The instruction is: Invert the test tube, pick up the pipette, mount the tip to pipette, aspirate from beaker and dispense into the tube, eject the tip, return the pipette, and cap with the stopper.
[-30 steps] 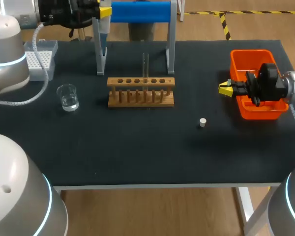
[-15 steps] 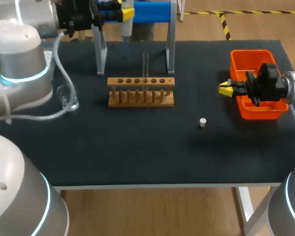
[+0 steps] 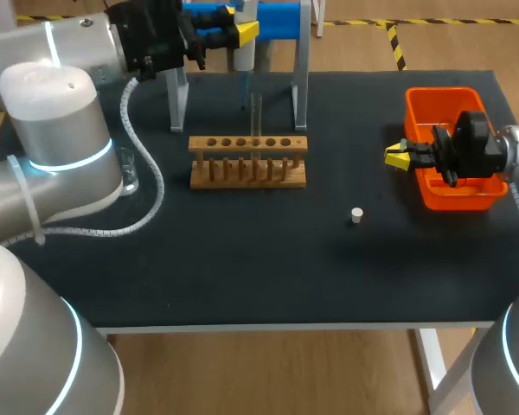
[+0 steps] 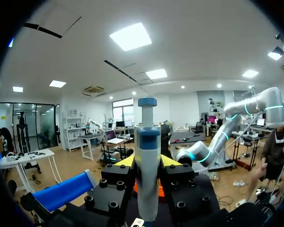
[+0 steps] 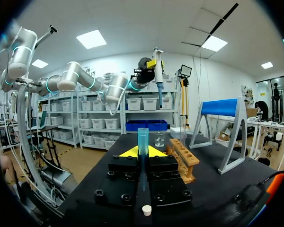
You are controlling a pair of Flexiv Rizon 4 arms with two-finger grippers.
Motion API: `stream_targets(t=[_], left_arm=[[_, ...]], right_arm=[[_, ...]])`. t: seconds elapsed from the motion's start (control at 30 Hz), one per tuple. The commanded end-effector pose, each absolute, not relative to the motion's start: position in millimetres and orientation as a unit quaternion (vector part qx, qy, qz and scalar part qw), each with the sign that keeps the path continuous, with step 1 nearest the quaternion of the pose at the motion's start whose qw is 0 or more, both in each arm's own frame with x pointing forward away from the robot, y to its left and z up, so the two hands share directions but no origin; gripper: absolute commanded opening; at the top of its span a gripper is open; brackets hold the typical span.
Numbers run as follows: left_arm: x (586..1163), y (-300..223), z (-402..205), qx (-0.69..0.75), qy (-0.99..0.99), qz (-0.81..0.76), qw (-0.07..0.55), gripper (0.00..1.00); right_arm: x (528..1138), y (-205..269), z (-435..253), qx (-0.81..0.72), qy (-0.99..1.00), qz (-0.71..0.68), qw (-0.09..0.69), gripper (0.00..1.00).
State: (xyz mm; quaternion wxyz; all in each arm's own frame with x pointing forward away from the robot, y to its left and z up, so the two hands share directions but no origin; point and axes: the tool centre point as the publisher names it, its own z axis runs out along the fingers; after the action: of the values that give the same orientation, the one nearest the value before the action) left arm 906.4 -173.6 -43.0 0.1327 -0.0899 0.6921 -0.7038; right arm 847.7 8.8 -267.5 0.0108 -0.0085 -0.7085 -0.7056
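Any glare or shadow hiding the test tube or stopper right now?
Head view: no glare; the stopper stands out on the dark table, the clear test tube is faint. Left wrist view: neither shows; the pipette is evenly lit. Right wrist view: stopper plainly lit.

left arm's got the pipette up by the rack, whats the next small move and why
Probably nudge the left hand so the pipette tip sits over the mouth of the test tube, then lower it in. In the head view the tip appears just beside the upright tube in the rack, not inside it, so dispensing now would likely miss.
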Motion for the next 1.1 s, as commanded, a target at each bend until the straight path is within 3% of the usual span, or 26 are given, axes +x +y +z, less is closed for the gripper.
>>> stream_targets(t=[0.03,1.1], left_arm=[[906,-174,-42,-0.085,0.691,-0.706,0.129,0.00],[879,-209,-3,-0.068,0.693,-0.715,0.063,0.00]], right_arm=[[848,9,-268,-0.008,-0.709,-0.705,0.011,0.00],[848,9,-268,-0.008,-0.709,-0.705,0.011,0.00]])
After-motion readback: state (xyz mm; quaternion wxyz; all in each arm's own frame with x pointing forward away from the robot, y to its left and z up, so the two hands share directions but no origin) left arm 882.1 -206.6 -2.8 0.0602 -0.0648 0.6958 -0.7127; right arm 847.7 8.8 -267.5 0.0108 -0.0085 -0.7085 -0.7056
